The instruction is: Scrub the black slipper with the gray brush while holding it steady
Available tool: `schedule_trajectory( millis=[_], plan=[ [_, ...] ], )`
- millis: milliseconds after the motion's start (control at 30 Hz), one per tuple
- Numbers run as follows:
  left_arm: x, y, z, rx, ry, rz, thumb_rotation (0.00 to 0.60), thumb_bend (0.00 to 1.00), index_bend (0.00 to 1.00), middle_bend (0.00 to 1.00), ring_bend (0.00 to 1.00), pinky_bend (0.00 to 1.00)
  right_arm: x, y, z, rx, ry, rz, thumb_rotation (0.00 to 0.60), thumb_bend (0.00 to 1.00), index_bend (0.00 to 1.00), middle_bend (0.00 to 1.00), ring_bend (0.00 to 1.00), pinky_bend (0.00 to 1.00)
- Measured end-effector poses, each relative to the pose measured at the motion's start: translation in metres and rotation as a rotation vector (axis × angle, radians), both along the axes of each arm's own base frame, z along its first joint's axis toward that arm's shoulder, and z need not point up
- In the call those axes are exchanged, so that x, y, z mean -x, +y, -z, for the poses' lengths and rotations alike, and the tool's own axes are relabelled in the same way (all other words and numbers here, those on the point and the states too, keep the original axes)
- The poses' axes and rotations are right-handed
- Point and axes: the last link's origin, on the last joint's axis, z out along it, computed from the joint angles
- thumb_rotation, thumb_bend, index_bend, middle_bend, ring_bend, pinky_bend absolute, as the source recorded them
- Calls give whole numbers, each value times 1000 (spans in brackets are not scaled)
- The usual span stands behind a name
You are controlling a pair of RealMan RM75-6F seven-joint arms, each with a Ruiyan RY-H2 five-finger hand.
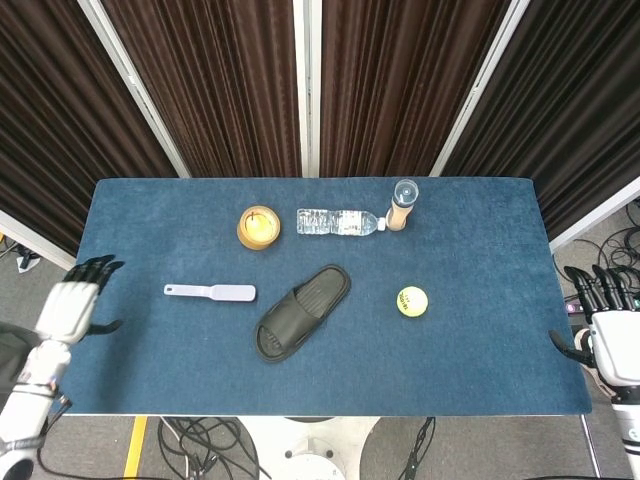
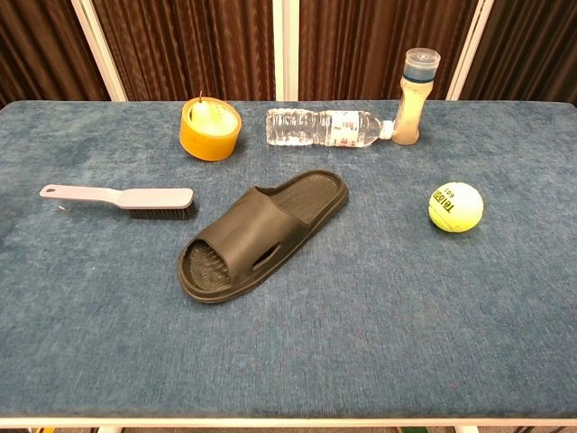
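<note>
Hovering over the bench's (image 1: 480,370) left edge, the left robot hand (image 1: 68,308) is empty with fingers spread, near the brush (image 1: 212,292) handle. The slipper (image 1: 301,311) lies beside the brush, mid-bench. The right robot hand (image 1: 612,330) is released, off the right edge. Behind, a clear bottle (image 2: 325,127) lies flat, a jar (image 2: 413,87) holds beige powder. The ball's (image 2: 455,207) writing is partly readable.

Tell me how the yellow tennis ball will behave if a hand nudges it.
The yellow tennis ball would probably roll freely: it is round and nothing touches it on the blue cloth-covered table. Its fuzzy felt likely slows it and aids grip. It probably feels light.
</note>
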Motion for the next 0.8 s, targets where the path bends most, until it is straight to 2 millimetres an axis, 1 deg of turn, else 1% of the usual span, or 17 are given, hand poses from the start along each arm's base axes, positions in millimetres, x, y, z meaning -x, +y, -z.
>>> schedule_trajectory(
  millis=[67,167,267,367,467,567,700,800],
  plan=[
    [-7,21,8,61,3,2,600,170,232,275,169,220,-1,-1,-1,0,0,-1,600,128,78,112,0,35],
    [-16,50,21,139,13,-1,600,170,295,336,227,300,-1,-1,0,-3,-5,6,600,128,78,112,0,35],
    [-24,76,38,204,30,-15,600,170,358,403,288,356,1,0,1,-5,-11,17,600,128,78,111,0,35],
    [-28,94,54,260,42,-46,600,170,403,444,345,425,3,2,2,-7,-14,24,600,128,78,111,0,35],
    [-31,103,70,313,44,-81,600,170,410,452,349,438,5,4,3,-8,-19,34,600,128,78,111,0,35],
    [-35,104,86,364,52,-95,600,170,410,461,349,438,8,5,4,-12,-23,45,600,128,78,111,0,35],
    [-36,104,96,390,56,-111,600,170,414,479,366,443,9,6,5,-16,-25,45,600,128,78,112,0,35],
    [-36,107,101,392,66,-118,600,170,440,502,379,456,10,6,5,-15,-27,44,600,128,78,113,0,35]
  ],
)
